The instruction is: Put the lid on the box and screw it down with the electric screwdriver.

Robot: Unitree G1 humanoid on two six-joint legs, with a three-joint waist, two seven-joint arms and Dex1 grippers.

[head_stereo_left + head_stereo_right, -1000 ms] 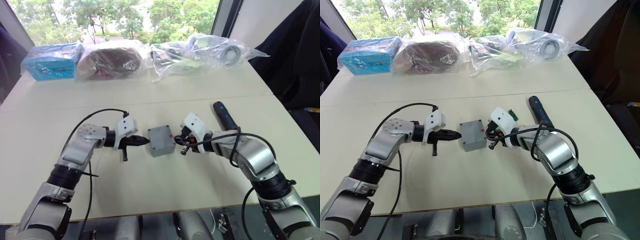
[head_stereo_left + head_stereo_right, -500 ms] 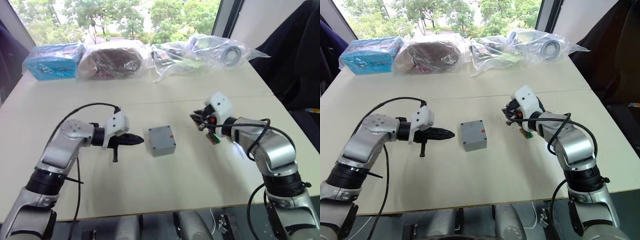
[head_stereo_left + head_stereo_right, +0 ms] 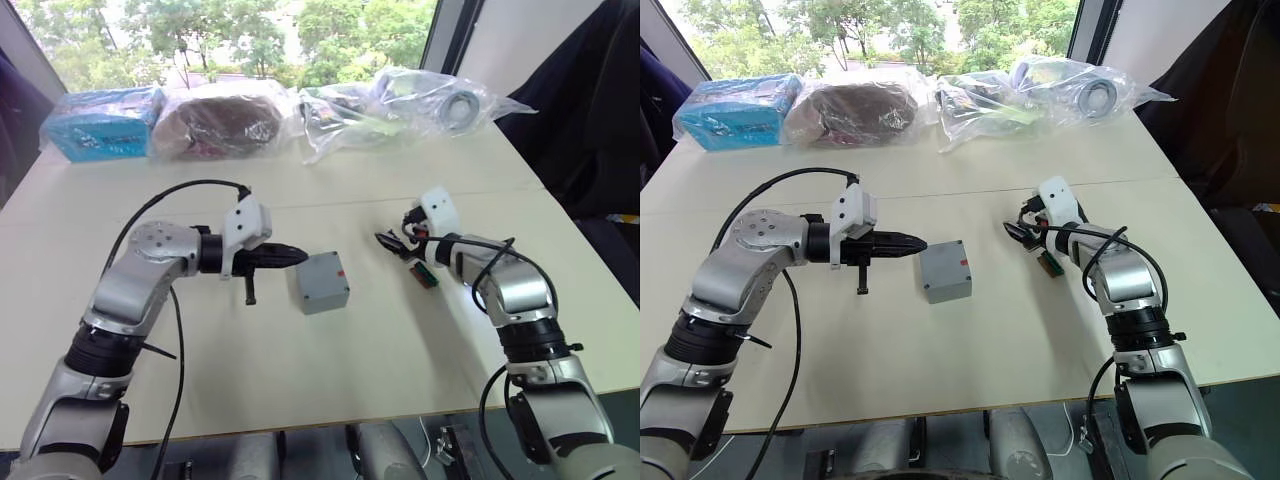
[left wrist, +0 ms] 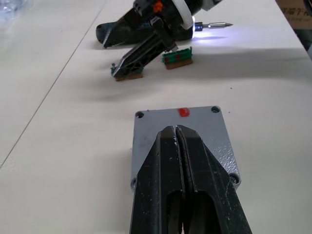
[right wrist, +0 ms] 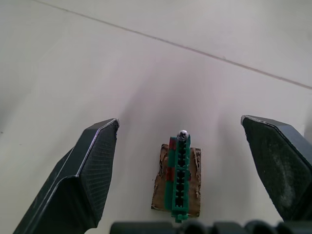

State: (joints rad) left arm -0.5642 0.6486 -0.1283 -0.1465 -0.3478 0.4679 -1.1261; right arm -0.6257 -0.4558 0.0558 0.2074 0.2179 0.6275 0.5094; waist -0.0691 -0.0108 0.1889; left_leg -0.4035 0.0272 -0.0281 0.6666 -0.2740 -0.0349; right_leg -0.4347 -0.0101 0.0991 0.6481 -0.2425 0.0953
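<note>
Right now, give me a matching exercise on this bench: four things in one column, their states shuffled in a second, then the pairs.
Things:
1. left gripper
2. right gripper
3. lid
4. electric screwdriver

States:
A. lying on the table, tip lit
B. fingers open, over a green strip
C. fingers shut, empty
D. sitting on the box, red mark up

Pairs: 1-C, 2-B, 3-D, 4-A
</note>
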